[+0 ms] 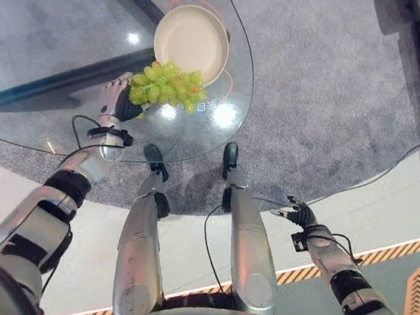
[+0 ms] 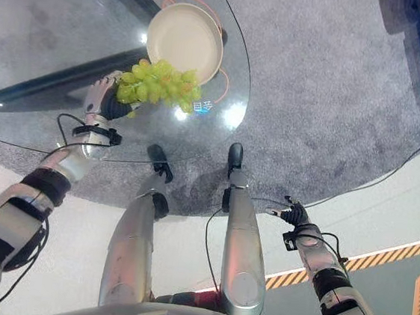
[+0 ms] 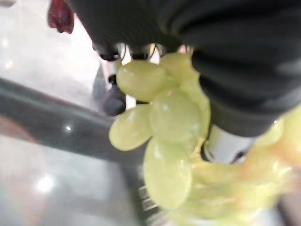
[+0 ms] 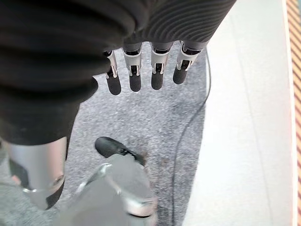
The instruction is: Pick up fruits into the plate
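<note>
So, left hand (image 1: 115, 102) well above the glass table (image 1: 48, 50), fingers curled round the near-left end of a bunch of green grapes (image 1: 168, 85) and gripping it. Bunch stretched out longways from the hand toward the robot's right, far end pointing at the plate (image 1: 192, 41) and touching or overlapping its near rim; it's lifted off the glass. Plate cream-coloured, round, nothing in it, sitting by the table's right edge. In the left wrist view, grapes (image 3: 162, 136) jammed right up against the dark cover, plump and pale green, a silver finger (image 3: 225, 143) poking through the cluster.

Right hand (image 1: 298, 212) hanging low off to the right, well away from the table, over where the grey carpet (image 1: 322, 87) meets the pale floor (image 1: 384, 213). Fingers (image 4: 135, 77) straight and relaxed in its wrist view, holding nothing, just carpet below.

Also a striped orange-and-black tape line (image 1: 380, 254) running across the floor further right
</note>
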